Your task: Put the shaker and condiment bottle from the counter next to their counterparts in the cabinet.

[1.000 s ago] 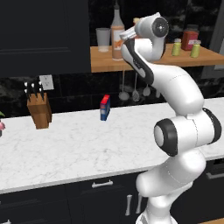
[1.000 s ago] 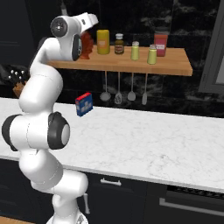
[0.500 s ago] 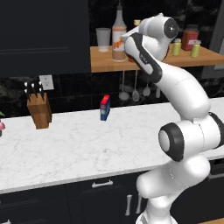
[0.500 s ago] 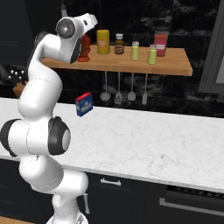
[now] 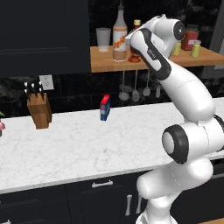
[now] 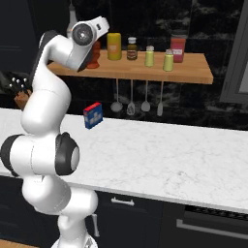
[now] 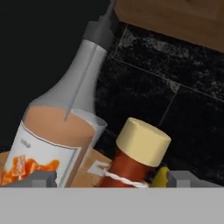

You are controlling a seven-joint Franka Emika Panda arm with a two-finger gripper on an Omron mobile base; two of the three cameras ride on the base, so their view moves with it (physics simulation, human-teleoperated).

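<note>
The reddish-brown condiment bottle [image 7: 133, 159] with its tan cap stands on the wooden cabinet shelf [image 5: 103, 61], right beside the tall pale counterpart bottle [image 7: 52, 131] with the orange label. My gripper [image 7: 111, 180] is open, its fingertips [image 7: 41, 178] spread wide just short of the two bottles and holding nothing. From the right base view the condiment bottle [image 6: 95, 52] peeks out behind my hand. Two small yellow-green shakers [image 6: 149, 56] [image 6: 168, 60] stand side by side further along the shelf [image 6: 193, 72]. Which of them is the shaker I cannot tell.
On the shelf there are also a glass cup [image 5: 103, 39], a yellow canister [image 6: 114, 46], a dark jar [image 6: 131, 48] and a red canister [image 6: 178, 47]. Ladles [image 6: 131, 99] hang under it. A blue-red box [image 5: 105, 107] and a knife block [image 5: 38, 107] stand on the marble counter [image 5: 87, 144].
My hand has eased back a little from the shelf and the wrist has turned slightly. The jaws stay open; the condiment bottle stands still.
</note>
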